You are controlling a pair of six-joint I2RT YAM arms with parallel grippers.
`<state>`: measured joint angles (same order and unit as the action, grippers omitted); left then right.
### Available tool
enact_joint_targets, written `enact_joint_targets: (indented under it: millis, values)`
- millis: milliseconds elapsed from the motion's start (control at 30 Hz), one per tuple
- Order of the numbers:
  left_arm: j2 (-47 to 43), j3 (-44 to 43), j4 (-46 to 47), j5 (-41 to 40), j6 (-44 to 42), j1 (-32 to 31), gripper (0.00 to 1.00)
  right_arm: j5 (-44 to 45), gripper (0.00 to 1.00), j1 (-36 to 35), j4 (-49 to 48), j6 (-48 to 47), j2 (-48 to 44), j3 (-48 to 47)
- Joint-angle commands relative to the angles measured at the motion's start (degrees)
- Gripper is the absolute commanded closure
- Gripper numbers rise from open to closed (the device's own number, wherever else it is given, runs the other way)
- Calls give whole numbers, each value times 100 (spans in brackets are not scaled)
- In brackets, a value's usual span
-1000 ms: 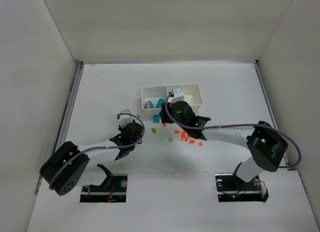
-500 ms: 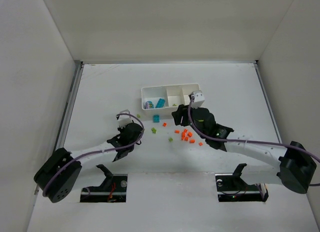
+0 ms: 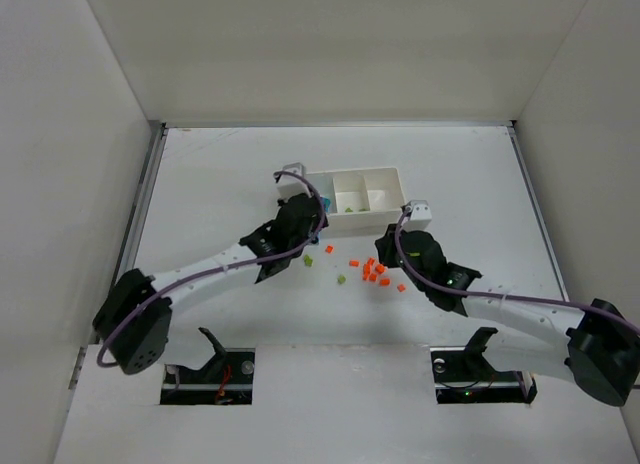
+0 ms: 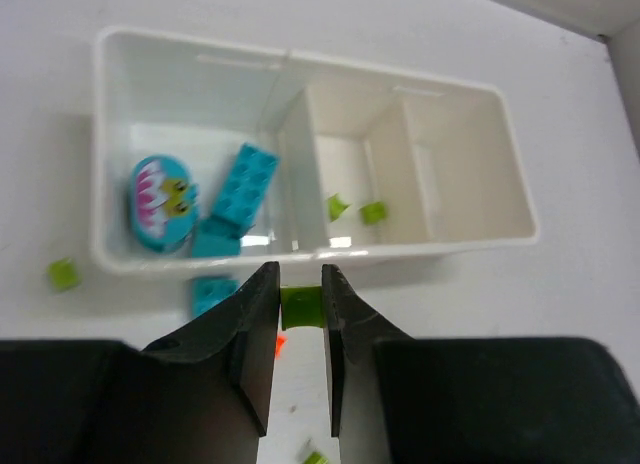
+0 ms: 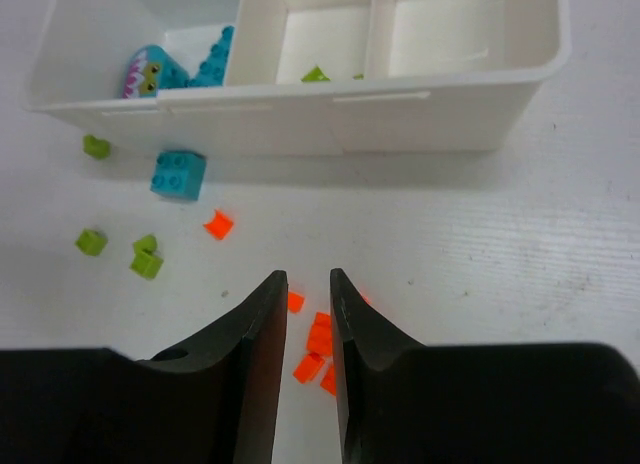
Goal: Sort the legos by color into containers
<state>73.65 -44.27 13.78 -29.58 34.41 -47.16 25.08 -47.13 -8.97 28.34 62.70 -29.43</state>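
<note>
Blues [image 4: 245,184] and two greens [image 4: 372,212] sit in your tray [image 4: 515,199]; left gripper [image 4: 300,284] pinches a green brick [image 4: 300,306]; right gripper [image 5: 308,294] nearly closed over lower-centre oranges [image 5: 320,339], grip unclear; oranges all still loose lol

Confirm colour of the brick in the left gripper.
Lime green. The brick in the left gripper shows best in the left wrist view.

Lighting bright, diffuse, overhead. Soft shadow lies below the tray [image 5: 440,114] front wall. Small glare on its rim, left wrist view.
</note>
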Motion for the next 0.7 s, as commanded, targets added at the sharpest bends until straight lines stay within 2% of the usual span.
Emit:
enact_joint_targets:
  millis: [0, 300, 433, 667]
  values:
    - [868, -826, 502, 575, -303, 9, 86, 120, 71, 112, -114, 181, -135, 95]
    - [2961, -2717, 503, 1191, -374, 273, 85, 120, 68, 113, -201, 155, -389, 192]
    - [3331, -3078, 388, 1174, -392, 264, 85, 93, 68, 113, -193, 181, -434, 210]
    - [3279, -3018, 450, 1113, -392, 238, 85, 58, 67, 113, -210, 181, -416, 218]
